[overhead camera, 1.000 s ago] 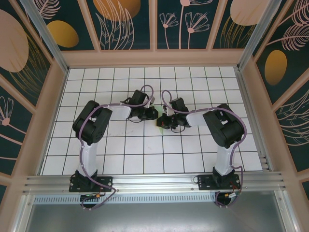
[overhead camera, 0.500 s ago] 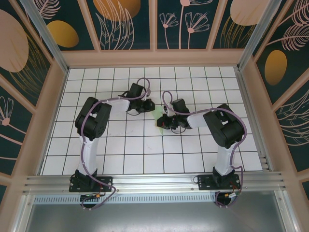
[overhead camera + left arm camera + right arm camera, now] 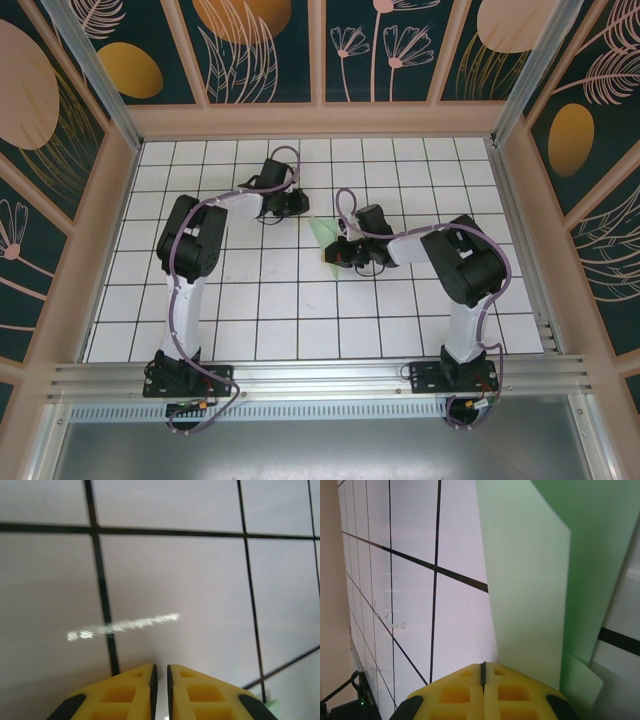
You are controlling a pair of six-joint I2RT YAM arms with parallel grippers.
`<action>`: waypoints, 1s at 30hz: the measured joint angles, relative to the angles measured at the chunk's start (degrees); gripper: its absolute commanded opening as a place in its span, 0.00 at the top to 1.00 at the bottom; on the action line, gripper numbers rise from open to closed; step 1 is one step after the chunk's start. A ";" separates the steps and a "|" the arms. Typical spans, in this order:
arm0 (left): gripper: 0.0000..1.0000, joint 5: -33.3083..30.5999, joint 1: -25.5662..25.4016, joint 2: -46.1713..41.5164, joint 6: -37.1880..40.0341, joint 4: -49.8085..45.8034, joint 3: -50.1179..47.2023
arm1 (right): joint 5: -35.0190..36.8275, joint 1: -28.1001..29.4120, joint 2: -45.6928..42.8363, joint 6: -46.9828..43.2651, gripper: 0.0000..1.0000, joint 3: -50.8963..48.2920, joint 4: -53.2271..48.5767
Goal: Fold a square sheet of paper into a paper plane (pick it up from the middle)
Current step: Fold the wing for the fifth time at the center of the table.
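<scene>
The pale mint-green paper (image 3: 322, 232) lies on the white grid table, folded into a slim pointed paper plane shape. In the right wrist view its folded layers (image 3: 530, 580) stretch away from the fingertips. My right gripper (image 3: 335, 255) (image 3: 483, 664) is shut, its tips down at the paper's near end; nothing shows between the pads. My left gripper (image 3: 300, 207) (image 3: 160, 666) hovers low over bare tiles, farther out and left of the paper. Its jaws are almost together with a thin slit and nothing in it. A green paper corner (image 3: 270, 706) peeks in at the lower right.
Wooden walls (image 3: 320, 120) with painted panels enclose the table on three sides. An aluminium rail (image 3: 320, 380) runs along the near edge by the arm bases. White tiles lie open left, right and in front of the arms.
The left gripper has moved farther out and leftward off the paper, uncovering its far end. The right gripper and the paper have stayed put.
</scene>
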 measured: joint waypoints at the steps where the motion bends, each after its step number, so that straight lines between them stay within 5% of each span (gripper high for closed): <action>1: 0.82 -0.96 0.44 -0.07 0.02 0.04 0.04 | -0.20 0.00 0.04 -0.48 0.97 0.17 -0.28; 9: 0.80 -5.75 2.60 -10.32 -1.09 2.14 -8.96 | -5.18 0.33 4.39 -5.97 0.97 6.97 -5.35; 15: 0.80 1.36 2.43 -19.93 -4.15 10.32 -20.15 | -7.91 1.07 8.28 -10.99 0.97 13.33 -9.62; 30: 0.81 8.37 -4.15 -16.22 -7.23 14.14 -26.12 | -9.42 1.16 10.60 -14.95 0.97 18.10 -15.39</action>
